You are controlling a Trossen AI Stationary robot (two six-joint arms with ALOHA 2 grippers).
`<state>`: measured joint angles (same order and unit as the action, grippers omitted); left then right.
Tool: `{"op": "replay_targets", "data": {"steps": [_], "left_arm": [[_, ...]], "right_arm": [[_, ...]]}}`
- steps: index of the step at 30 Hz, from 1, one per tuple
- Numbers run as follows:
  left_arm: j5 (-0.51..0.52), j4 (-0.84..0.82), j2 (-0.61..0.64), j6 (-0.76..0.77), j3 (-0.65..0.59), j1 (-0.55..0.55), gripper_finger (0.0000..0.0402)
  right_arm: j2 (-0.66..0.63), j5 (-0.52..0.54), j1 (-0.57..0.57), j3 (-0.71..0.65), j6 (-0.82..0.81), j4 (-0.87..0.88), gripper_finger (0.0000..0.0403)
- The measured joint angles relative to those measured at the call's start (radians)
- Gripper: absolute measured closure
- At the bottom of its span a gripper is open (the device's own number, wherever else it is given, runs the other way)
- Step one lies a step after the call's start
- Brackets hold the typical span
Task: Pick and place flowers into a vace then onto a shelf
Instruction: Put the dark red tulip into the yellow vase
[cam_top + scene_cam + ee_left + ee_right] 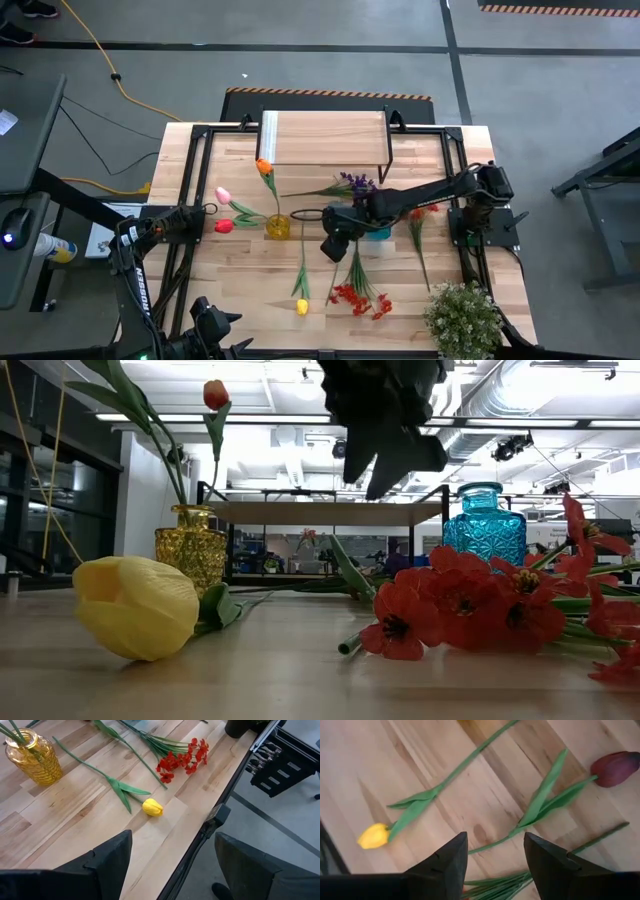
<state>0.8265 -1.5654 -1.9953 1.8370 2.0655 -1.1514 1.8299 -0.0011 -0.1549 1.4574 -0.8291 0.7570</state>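
- The left gripper [170, 865] waits at the table's left front with its fingers spread and empty; leave it parked there, clear of the yellow vase [277, 227].
- That yellow vase already holds the orange, pink and red tulips, so the step in hand is likely fetching another stem from the tabletop.
- The yellow tulip [301, 306] lies flat near the front edge, its stem running back toward the vase — an easy target, with bare wood on both sides of it.
- The right gripper [335, 246] hangs above the middle of the table, jaws part open and holding nothing; in its wrist view the dark tulip [616, 768] and its stem lie just beyond the fingers.
- Come down square across one stem only, mid-length, away from the leaves.
- The red sprays [360, 297] lie close by — keep the fingers off their bunched stems.
- The shelf [325, 137] stands at the back, bare.
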Motion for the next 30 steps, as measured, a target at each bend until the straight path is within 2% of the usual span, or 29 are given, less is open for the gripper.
{"op": "replay_targets", "data": {"steps": [15, 30], "left_arm": [[0.000, 0.004, 0.000, 0.000, 0.000, 0.000, 0.0085], [0.000, 0.005, 0.000, 0.000, 0.000, 0.000, 0.0085]], "right_arm": [[0.128, -0.035, 0.020, 0.000, -0.005, 0.032, 0.0214], [0.182, -0.037, 0.044, 0.000, -0.008, 0.037, 0.0213]]}}
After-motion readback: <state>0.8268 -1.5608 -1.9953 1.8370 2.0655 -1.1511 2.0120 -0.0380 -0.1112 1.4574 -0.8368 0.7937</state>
